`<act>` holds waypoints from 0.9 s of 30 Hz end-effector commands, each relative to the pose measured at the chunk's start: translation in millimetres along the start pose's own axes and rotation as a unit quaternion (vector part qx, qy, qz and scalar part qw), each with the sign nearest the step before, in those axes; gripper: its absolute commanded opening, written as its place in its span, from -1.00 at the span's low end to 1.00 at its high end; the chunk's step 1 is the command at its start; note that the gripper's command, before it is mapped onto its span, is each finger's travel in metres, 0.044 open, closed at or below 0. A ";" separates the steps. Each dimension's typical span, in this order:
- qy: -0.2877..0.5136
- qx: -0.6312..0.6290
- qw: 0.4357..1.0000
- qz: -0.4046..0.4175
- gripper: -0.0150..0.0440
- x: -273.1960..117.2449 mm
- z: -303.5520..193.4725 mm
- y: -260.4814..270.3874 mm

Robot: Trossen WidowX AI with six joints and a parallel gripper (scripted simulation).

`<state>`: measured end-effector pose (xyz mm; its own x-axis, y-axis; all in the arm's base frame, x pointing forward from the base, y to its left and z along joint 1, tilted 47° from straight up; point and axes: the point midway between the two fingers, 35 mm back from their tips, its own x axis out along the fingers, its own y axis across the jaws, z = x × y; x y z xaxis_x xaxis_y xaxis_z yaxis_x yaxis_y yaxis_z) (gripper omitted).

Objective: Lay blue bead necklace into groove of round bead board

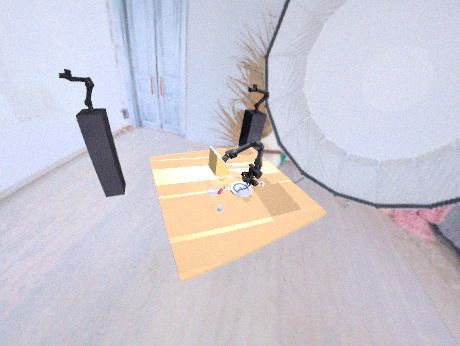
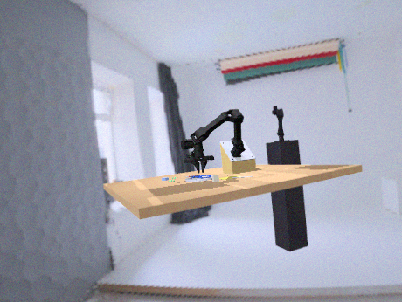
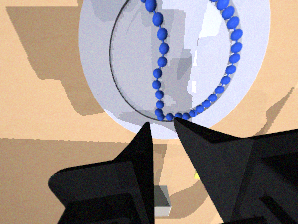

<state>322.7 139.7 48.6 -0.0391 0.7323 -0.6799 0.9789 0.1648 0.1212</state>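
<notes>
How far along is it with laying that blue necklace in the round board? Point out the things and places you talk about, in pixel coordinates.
Partly done. The blue bead necklace point(image 1: 240, 183) point(image 2: 199, 176) point(image 3: 236, 47) follows the right curve of the bead board point(image 1: 249, 193) point(image 2: 190, 180) point(image 3: 94, 60) in the wrist view. In hand: nothing; the tool's point(image 1: 254, 184) point(image 2: 200, 172) point(image 3: 161, 121) tips stand apart. Left: the strand cutting across the middle, since the left groove point(image 3: 110, 52) is bare.

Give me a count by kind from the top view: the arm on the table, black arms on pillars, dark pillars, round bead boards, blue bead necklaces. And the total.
Arm on the table: 1
Black arms on pillars: 2
Dark pillars: 2
Round bead board: 1
Blue bead necklace: 1
Total: 7
</notes>
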 end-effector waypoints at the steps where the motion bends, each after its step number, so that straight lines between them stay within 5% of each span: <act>1: 0.000 -0.001 1.000 0.001 -0.08 2.1 0.1 0.7; 22: 0.000 0.003 1.000 -0.002 -0.08 30.9 0.2 -1.4; 27: 0.002 0.000 1.000 -0.001 -0.49 28.9 -1.2 -0.8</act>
<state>320.4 161.4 29.2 -0.0431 0.7349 -0.6768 0.9791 0.1659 0.1179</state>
